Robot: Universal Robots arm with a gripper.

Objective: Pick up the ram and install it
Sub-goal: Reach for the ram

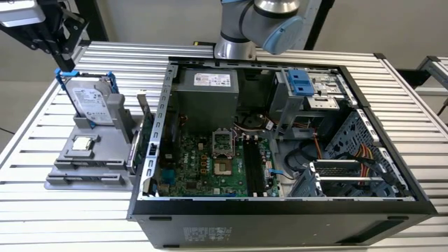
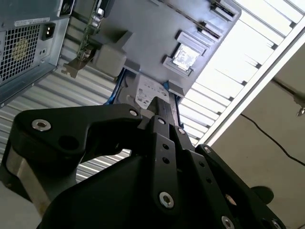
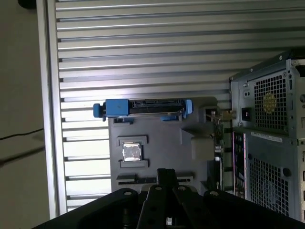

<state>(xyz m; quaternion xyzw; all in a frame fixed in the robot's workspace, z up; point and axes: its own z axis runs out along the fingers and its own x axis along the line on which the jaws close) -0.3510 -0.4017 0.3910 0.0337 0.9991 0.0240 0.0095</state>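
A grey holder [image 1: 63, 181] stands on the table at the exterior view's left, beside the open computer case [image 1: 280, 207]. A thin dark strip that looks like the ram [image 1: 89, 178] lies edge-up in the holder's front slot, and shows again as the ram [image 3: 136, 180] in the first wrist view. My black gripper [image 1: 66, 64] hangs high over the holder's far end, just above the blue frame of the hard drive [image 1: 94, 102]. Its fingers [image 2: 162, 109] meet at the tip with nothing between them. The motherboard's memory slots [image 1: 253, 168] run beside the processor socket.
The holder also carries a processor chip [image 1: 84, 143] and a green expansion card [image 1: 144, 128] against the case wall. Inside the case are the power supply [image 1: 206, 92], drive cages [image 1: 311, 89] and loose cables [image 1: 364, 155]. The slatted table [image 1: 28, 210] ends close to the holder.
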